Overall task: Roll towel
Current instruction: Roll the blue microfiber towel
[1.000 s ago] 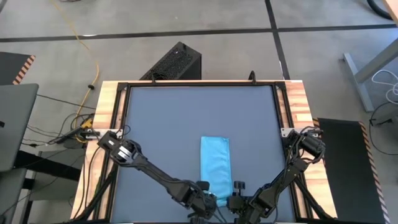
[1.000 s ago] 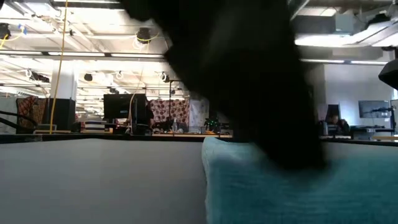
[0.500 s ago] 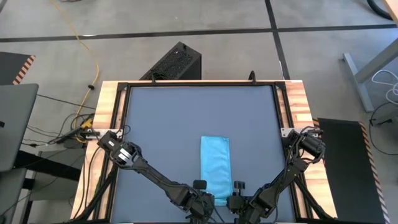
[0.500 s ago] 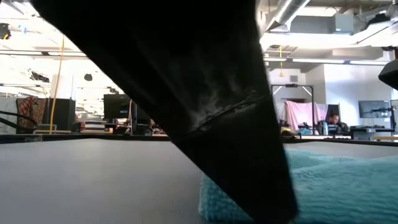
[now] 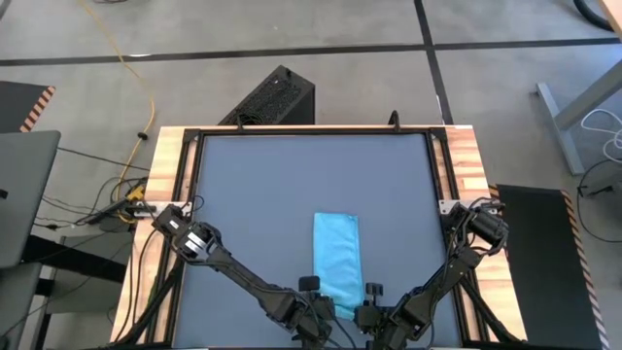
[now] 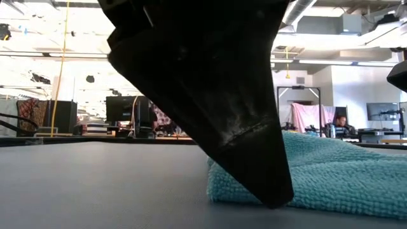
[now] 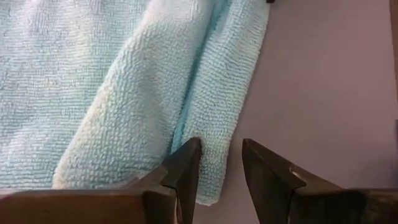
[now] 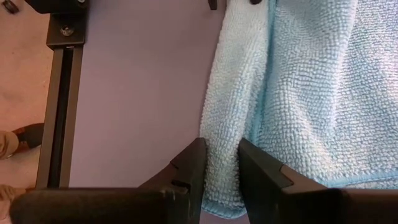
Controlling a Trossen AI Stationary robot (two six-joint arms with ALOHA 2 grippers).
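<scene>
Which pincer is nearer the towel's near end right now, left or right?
Neither clearly: both are at it. The left pincer straddles the towel at one corner of its near end, fingers parted; the right pincer is closed on the opposite corner, gripping it.

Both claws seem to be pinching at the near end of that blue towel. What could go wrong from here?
Each claw is only at a thin edge of the towel: the left claw straddles it at one corner, the right claw grips it at the other. That edge could slip out as they start rolling. If only one side holds, the roll may come out crooked. The towel is also folded in layers, so they might catch only the top one.
</scene>
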